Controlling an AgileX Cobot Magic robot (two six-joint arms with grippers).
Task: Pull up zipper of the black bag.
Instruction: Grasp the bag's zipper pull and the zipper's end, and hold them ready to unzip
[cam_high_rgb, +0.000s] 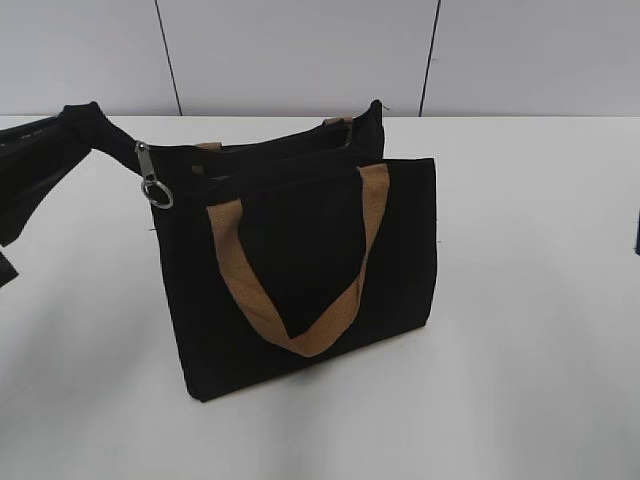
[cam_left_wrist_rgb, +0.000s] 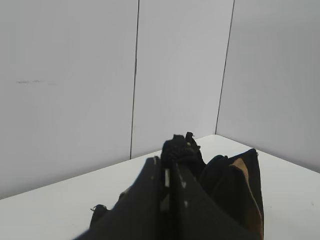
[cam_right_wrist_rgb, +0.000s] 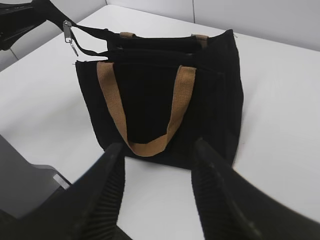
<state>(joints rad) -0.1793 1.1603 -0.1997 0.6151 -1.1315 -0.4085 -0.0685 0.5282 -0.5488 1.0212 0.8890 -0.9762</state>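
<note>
The black bag (cam_high_rgb: 300, 270) stands upright mid-table, its tan handles hanging down its front. The zipper (cam_high_rgb: 262, 158) runs along its top, and the mouth looks partly open. The silver pull (cam_high_rgb: 149, 172) with a ring hangs at the left end. My left gripper (cam_high_rgb: 100, 128) is shut on the black fabric end of the bag's top, just left of the pull; in the left wrist view my left gripper (cam_left_wrist_rgb: 175, 152) pinches dark fabric beside the bag (cam_left_wrist_rgb: 240, 190). My right gripper (cam_right_wrist_rgb: 156, 149) is open and empty, in front of the bag (cam_right_wrist_rgb: 210, 100); the pull (cam_right_wrist_rgb: 67, 31) shows at top left.
The white table (cam_high_rgb: 540, 380) runs out on all sides of the bag. Grey wall panels (cam_high_rgb: 300, 50) stand behind it. A grey block (cam_right_wrist_rgb: 25, 185) lies at the lower left of the right wrist view.
</note>
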